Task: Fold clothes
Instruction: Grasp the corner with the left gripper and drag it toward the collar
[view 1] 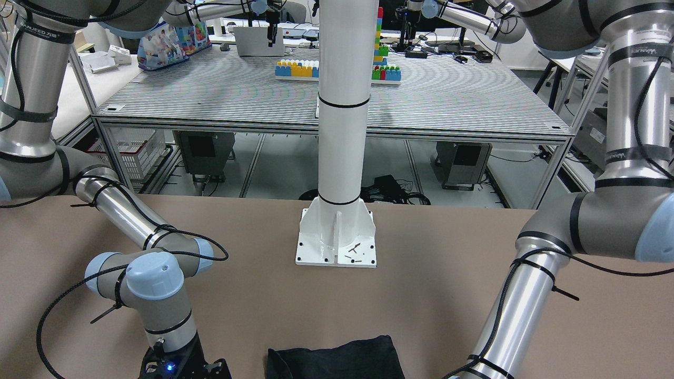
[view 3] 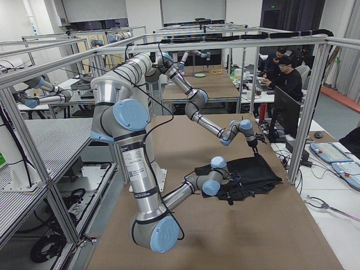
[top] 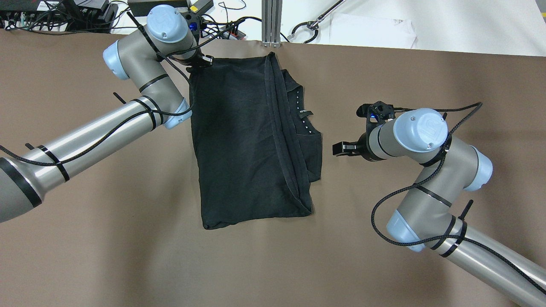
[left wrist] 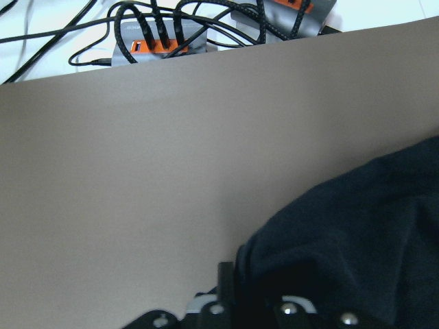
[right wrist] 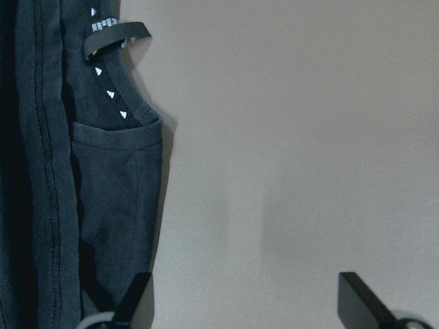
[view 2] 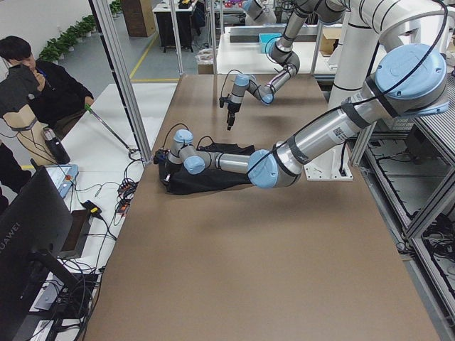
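Closest to the lens in the right wrist view are the two dark fingertips (right wrist: 357, 301) of the right gripper (right wrist: 247, 301), spread wide with only bare brown tabletop between them - nothing is in its grasp. It points down just off the right-hand edge of the black garment (top: 239, 140), and one fingertip sits right at that edge in the view; I can't tell whether it touches.

The garment lies flat on the table (top: 106, 256), out toward the side away from the robot, roughly midway between the two arms. It is folded lengthwise: a stitched hem runs down the upper layer, and from under it the lower layer sticks out on the right, showing a neckline with a small label (top: 306, 113) and a row of tiny white marks.

Over at the garment's far left corner, the left gripper (top: 200, 59) has that corner drawn up to it - the left wrist view shows the dark cloth bunched right against the gripper's hardware, so it looks clamped on the fabric.

Beyond the table edge there is a tangle of cables (left wrist: 171, 34). The white post (view 1: 342, 105) stands on its bolted base on the robot's side of the table, well apart from the garment.
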`<control>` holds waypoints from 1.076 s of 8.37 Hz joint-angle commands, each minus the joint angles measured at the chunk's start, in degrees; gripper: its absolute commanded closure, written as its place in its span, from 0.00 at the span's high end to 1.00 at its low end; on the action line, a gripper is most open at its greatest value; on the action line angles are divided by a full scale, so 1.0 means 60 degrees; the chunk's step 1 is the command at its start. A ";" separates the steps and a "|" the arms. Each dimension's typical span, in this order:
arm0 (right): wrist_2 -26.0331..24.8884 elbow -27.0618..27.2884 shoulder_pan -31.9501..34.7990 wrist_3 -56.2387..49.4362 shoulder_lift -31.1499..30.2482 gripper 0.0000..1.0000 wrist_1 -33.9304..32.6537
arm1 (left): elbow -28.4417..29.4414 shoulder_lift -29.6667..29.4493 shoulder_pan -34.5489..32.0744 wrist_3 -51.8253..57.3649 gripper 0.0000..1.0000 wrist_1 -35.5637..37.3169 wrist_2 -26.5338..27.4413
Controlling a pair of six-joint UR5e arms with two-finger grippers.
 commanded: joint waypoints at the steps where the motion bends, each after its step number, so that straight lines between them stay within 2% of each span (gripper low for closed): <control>1: -0.0007 -0.0013 -0.0007 0.0006 0.0050 0.94 -0.0014 | -0.0015 -0.0026 -0.0220 0.0547 1.00 -0.0061 0.0148; 2: -0.0007 -0.0027 -0.0022 0.0035 0.0094 0.94 -0.0014 | -0.0016 0.0003 -0.0527 0.1085 1.00 -0.0047 -0.0216; 3: -0.0022 -0.0027 -0.0109 0.0891 0.0210 0.94 -0.0029 | -0.0103 0.0105 -0.0733 0.1337 1.00 -0.0047 -0.0611; 5: -0.0370 -0.0086 -0.0619 0.3290 0.0504 0.91 -0.0015 | -0.0862 0.0675 -0.0705 0.1310 1.00 -0.0047 -0.0659; 6: -0.1069 -0.0231 -0.1014 0.4650 0.0563 0.90 0.0290 | -0.1010 0.0779 -0.0705 0.1295 1.00 -0.0032 -0.0645; 7: -0.1903 -0.0696 -0.1468 0.6303 0.0607 0.90 0.1134 | -0.1041 0.0823 -0.0691 0.1281 1.00 -0.0046 -0.0645; 8: -0.2680 -0.1455 -0.1791 0.7204 0.0767 0.89 0.2100 | -0.1128 0.0925 -0.0647 0.1266 1.00 -0.0047 -0.0645; 9: -0.2746 -0.1695 -0.1809 0.7271 0.0870 0.87 0.2197 | -0.1172 0.0999 -0.0632 0.1266 1.00 -0.0047 -0.0630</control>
